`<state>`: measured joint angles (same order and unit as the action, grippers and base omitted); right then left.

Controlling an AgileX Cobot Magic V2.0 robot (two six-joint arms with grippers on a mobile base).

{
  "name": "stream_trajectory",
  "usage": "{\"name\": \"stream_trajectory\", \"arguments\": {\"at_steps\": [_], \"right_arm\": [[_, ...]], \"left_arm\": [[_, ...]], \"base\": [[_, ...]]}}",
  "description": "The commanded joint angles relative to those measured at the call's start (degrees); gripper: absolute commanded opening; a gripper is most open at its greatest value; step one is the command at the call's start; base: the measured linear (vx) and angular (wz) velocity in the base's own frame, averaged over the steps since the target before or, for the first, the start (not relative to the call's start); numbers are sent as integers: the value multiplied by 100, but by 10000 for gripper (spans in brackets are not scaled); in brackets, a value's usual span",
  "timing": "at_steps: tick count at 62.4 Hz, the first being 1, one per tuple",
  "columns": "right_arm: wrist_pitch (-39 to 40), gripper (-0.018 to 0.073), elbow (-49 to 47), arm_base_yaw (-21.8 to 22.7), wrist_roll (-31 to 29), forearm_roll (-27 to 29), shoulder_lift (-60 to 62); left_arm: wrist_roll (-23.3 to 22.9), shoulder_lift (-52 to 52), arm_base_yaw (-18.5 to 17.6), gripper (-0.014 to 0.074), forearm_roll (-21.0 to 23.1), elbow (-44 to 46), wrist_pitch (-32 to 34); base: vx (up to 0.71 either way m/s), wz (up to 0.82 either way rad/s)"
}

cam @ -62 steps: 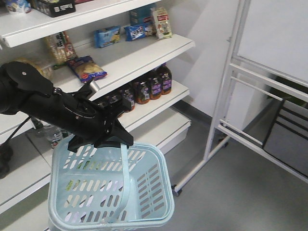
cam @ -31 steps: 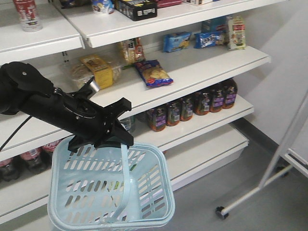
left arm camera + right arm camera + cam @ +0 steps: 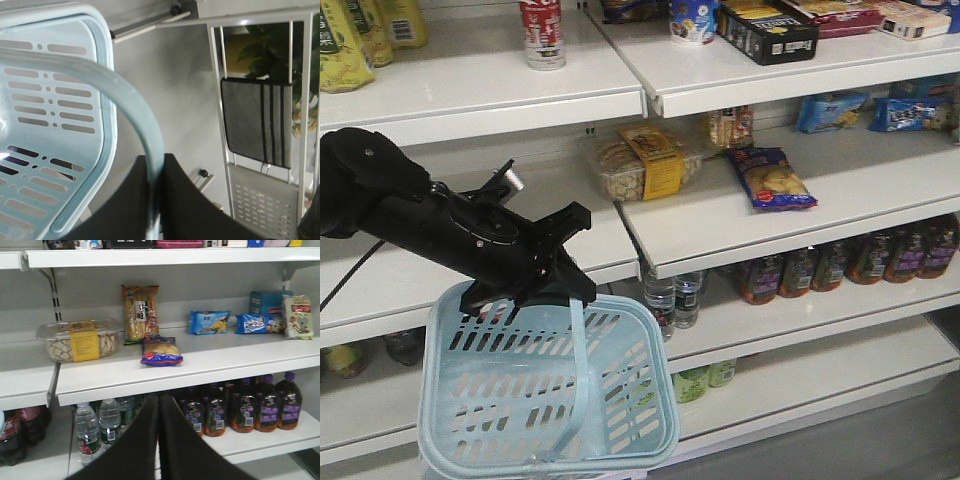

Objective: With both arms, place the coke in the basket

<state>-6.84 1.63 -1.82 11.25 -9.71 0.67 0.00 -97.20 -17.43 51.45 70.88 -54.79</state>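
The light blue basket (image 3: 655, 345) hangs by one swing handle (image 3: 582, 370) from my left gripper (image 3: 525, 290), in front of the shelves. In the left wrist view the gripper (image 3: 155, 172) is shut on the curved handle (image 3: 125, 95), with the basket's slotted wall (image 3: 60, 100) to its left. A red can with a pale grey lower band, the coke (image 3: 542, 35), stands on the top shelf, straight above the basket. My right gripper (image 3: 159, 402) is shut on nothing and faces the lower shelves; it is outside the front view.
White shelves (image 3: 740, 235) carry a clear pastry box (image 3: 645, 165), snack bags (image 3: 772, 180), water bottles (image 3: 672, 300), dark juice bottles (image 3: 880, 255) and yellow bottles (image 3: 350, 35). Dark red-labelled bottles (image 3: 12, 432) stand low left. A white rack (image 3: 257, 122) stands behind.
The view has swung left along the shelves, so the shelf goods slid right and the coke on the top shelf moved towards the middle. The left gripper still holds the basket handle.
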Motion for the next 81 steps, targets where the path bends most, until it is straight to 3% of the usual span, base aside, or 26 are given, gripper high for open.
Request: {"name": "stream_trajectory", "arguments": {"at_steps": [1,81], "right_arm": [[425,-10,110,42,15,-38,64],[425,-10,110,42,15,-38,64]], "left_arm": [[0,274,-34,-5,385,158,4],[0,274,-34,-5,385,158,4]], "base": [[9,36],[6,22]]}}
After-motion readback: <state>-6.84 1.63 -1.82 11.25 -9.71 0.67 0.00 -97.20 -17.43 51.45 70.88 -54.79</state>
